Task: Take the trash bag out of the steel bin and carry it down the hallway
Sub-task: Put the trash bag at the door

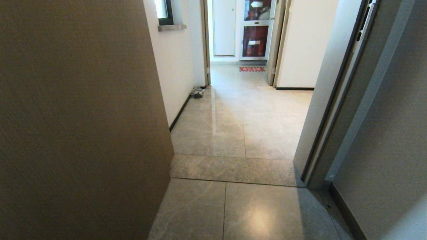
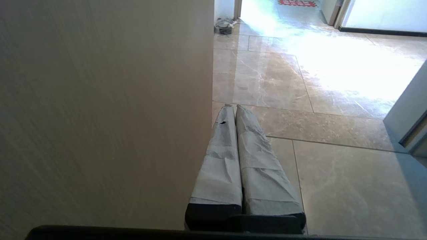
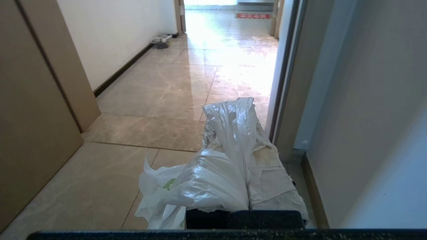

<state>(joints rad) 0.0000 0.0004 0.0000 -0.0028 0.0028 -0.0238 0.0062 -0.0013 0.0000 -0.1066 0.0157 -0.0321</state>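
Observation:
The trash bag (image 3: 206,180), thin white plastic with a patch of green print, is pinched between the paper-wrapped fingers of my right gripper (image 3: 233,133), which is shut on it. The bag drapes over one finger and hangs down beside it above the tiles. My left gripper (image 2: 232,106) is shut with nothing in it, its wrapped fingers pressed together close beside a brown door. The hallway (image 1: 243,126) of glossy beige tiles runs ahead. The steel bin is out of view. Neither arm shows in the head view.
A brown door (image 1: 76,116) stands close on the left and a grey door frame (image 1: 333,100) and wall on the right, with a tiled gap between. Farther along lie a small dark object (image 1: 197,92) by the left wall, a red mat (image 1: 252,69) and a glass-fronted cabinet (image 1: 257,30).

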